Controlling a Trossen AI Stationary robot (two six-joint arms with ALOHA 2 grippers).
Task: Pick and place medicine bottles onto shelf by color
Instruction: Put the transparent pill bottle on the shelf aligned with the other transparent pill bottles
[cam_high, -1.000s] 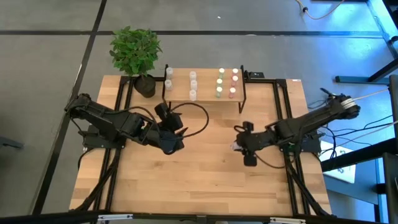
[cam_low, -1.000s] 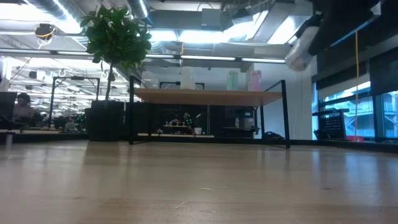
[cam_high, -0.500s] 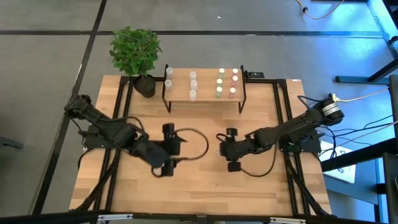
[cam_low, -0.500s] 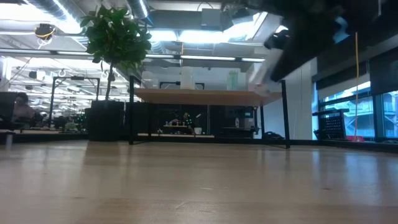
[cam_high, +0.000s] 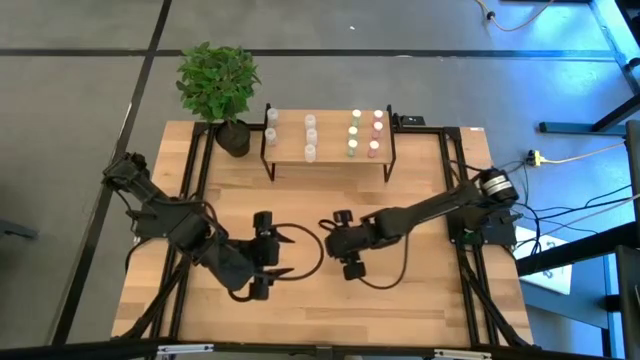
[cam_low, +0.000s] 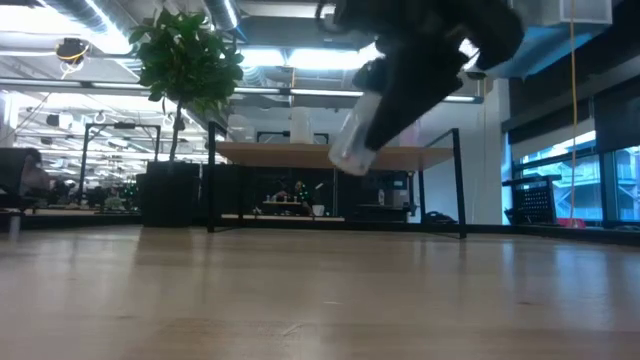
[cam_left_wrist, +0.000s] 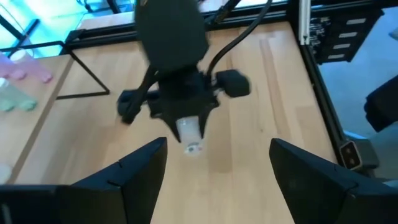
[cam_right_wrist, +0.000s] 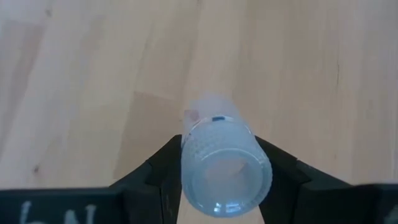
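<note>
Medicine bottle (cam_right_wrist: 221, 162), white cap, clenched in right gripper (cam_high: 336, 243) above mid desk (cam_high: 420, 300), off the shelf (cam_high: 330, 140). Left gripper (cam_high: 268, 262) spread, holding nothing, facing it nearby.

The light-wood plank tabletop (cam_high: 400, 300) carries a low light-wood shelf on a thin black metal frame (cam_high: 330, 150) at its far edge, with a leafy green plant in a dark pot (cam_high: 222, 95) just beside it. On the shelf stand small whitish bottles (cam_high: 311, 136) in short rows.
</note>
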